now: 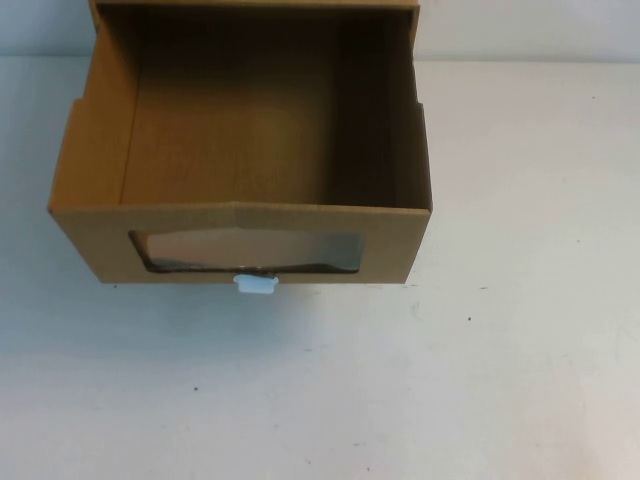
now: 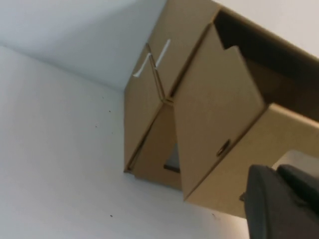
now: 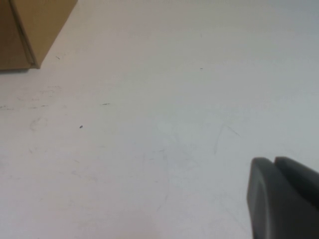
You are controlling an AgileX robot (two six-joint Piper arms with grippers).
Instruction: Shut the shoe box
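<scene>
Shoe box (image 1: 240, 150) fills the high view's upper left on the white worktop (image 1: 520, 360), drawer pulled out. Left end effector (image 2: 279, 204) hangs beside it, right end effector (image 3: 284, 199) over bare worktop; both are shut.

Open shoe box (image 1: 240, 150) drawer pulled out on white table (image 1: 520, 340).

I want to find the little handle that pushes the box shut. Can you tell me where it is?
On the white table sits a brown shoe box, its drawer pulled out and empty. Find the clear window on the front; the white tab pokes out just under it, the only white bit. The left gripper is beside the box, the right gripper over bare table.
</scene>
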